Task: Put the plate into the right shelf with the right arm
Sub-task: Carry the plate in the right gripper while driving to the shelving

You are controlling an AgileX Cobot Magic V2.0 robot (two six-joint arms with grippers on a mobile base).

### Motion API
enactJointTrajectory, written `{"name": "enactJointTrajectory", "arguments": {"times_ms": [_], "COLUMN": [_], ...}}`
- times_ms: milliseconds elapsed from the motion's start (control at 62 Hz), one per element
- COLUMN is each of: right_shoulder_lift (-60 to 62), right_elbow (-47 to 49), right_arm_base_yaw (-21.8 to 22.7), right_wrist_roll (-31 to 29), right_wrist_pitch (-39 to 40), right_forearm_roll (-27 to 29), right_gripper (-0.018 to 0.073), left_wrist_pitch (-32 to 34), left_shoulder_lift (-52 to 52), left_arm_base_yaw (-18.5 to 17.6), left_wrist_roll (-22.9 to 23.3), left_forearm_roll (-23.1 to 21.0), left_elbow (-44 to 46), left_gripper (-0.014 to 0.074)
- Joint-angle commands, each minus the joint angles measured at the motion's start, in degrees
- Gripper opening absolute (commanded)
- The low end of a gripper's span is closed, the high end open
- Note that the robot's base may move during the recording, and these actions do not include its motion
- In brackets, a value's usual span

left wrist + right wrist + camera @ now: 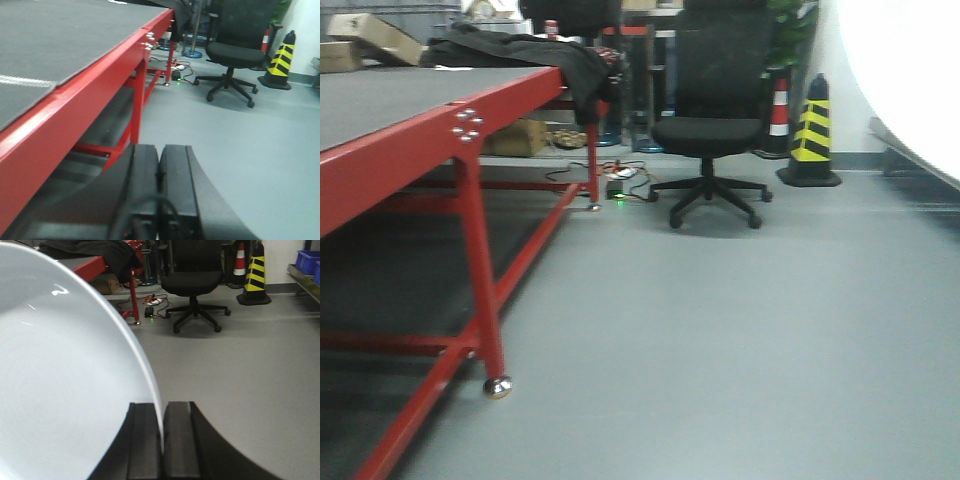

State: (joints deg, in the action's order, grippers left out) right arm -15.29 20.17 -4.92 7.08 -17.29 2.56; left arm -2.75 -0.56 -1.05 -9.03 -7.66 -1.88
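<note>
The white plate [65,365] fills the left of the right wrist view, standing on edge. My right gripper [162,412] is shut on its rim, one finger on each side. A white blurred curved shape at the upper right of the front view [905,70] looks like the same plate. A steel shelf board [305,284] shows at the far right edge of the right wrist view, well away from the plate. My left gripper [159,155] is shut and empty, hanging beside the red table [75,95] above the floor.
A blue bin [306,259] sits on the shelf. A black office chair [708,120], a yellow-black cone [811,130] and floor cables [620,180] stand ahead. The red table [410,130], with dark cloth at its far end, runs along the left.
</note>
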Motion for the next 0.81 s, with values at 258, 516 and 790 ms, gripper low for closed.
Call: {"name": "enactJointTrajectory", "arguments": {"times_ms": [258,516,790], "right_shoulder_lift": [-0.37,-0.37,-0.37], "right_elbow": [1.70,1.70,1.70], "right_arm_base_yaw": [0.45,0.45,0.45], "right_wrist_roll": [0.08,0.08,0.08], "right_wrist_pitch": [5.20,5.20,5.20], "right_forearm_roll": [-0.48,-0.48,-0.48], "right_gripper": [0.0054,0.0054,0.0054], "left_wrist_pitch": [5.16,5.16,5.16], "left_shoulder_lift": [-0.59,-0.59,-0.59], "left_arm_base_yaw": [-0.11,-0.11,-0.11], "left_wrist_roll": [0.40,0.40,0.40], "left_forearm_roll": [-0.47,-0.47,-0.47], "left_elbow": [-0.59,-0.59,-0.59], "left_gripper": [-0.0128,-0.0128,-0.0128]}}
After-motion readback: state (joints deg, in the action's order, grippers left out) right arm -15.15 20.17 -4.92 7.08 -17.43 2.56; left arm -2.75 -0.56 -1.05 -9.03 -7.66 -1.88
